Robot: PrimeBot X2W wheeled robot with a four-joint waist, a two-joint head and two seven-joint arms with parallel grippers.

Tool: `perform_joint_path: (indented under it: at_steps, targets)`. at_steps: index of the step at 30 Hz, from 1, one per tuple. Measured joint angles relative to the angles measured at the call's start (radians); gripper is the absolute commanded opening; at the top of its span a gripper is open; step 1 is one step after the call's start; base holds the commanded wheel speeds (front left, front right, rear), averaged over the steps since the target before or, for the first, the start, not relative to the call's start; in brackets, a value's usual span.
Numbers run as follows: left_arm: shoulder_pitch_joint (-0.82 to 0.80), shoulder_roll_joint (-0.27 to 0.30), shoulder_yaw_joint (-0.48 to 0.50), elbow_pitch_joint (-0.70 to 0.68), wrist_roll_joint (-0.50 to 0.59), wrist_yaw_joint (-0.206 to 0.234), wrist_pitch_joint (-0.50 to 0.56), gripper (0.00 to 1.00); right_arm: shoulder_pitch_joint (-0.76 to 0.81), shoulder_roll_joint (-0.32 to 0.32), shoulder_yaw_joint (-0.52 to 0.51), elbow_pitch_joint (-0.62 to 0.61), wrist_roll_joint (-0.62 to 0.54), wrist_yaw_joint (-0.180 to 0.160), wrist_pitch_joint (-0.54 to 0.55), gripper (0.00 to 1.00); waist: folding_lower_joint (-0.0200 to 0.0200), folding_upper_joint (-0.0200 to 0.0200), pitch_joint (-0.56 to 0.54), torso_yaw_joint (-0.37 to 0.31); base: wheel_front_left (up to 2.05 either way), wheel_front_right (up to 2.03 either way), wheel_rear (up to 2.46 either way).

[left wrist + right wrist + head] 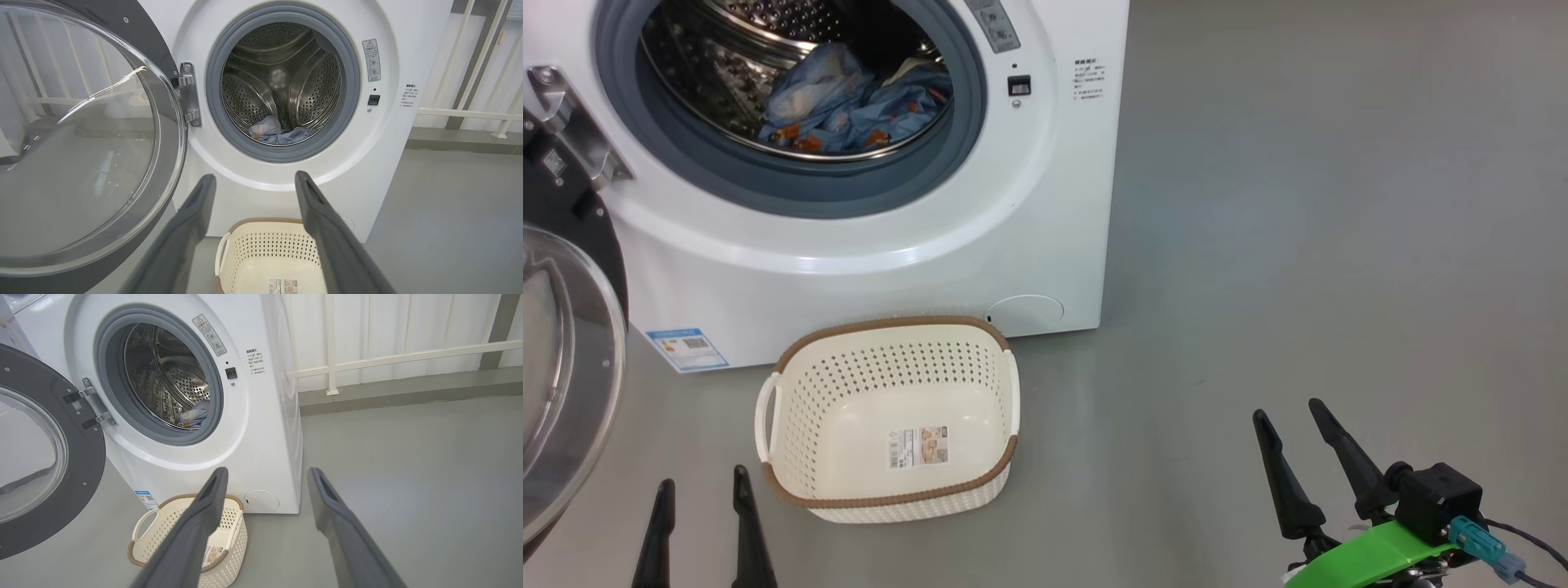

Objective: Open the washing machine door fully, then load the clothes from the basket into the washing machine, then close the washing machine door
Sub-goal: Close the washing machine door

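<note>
Clothes (849, 110) lie in the drum (719, 73) of your washing machine (1045, 204) on the head view; basket (800, 384) stands on the grey floor (1298, 245) just before it. Left gripper (704, 475) and right gripper (1287, 407) both spread, holding nothing. Left wrist view: washing machine door (81, 134) stands wide open. Right wrist view: white railing (388, 359) lines the wall beside your machine.

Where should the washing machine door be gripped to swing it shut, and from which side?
Probably the washing machine door at its low black rim, far from the hinge; the bulging glass offers no edge. Come from the left with the open left pincer.
</note>
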Motion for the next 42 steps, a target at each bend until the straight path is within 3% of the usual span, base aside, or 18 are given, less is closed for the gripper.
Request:
perform_joint_path:
  at_steps: [21, 42]
  targets:
    - [0.000, 0.000, -0.006, 0.017, -0.021, -0.002, 0.000, 1.00, 0.000, 0.004, -0.006, 0.000, -0.028, 0.000, -0.005, 1.00, -0.0001, 0.0000, -0.003, 0.029, -0.05, 0.05, 0.00]
    - [0.011, 0.000, -0.024, 0.075, -0.071, 0.010, 0.000, 1.00, 0.002, 0.004, 0.022, -0.008, -0.037, 0.000, -0.007, 1.00, -0.0001, 0.0000, -0.032, 0.230, 0.00, 0.00, 0.00]
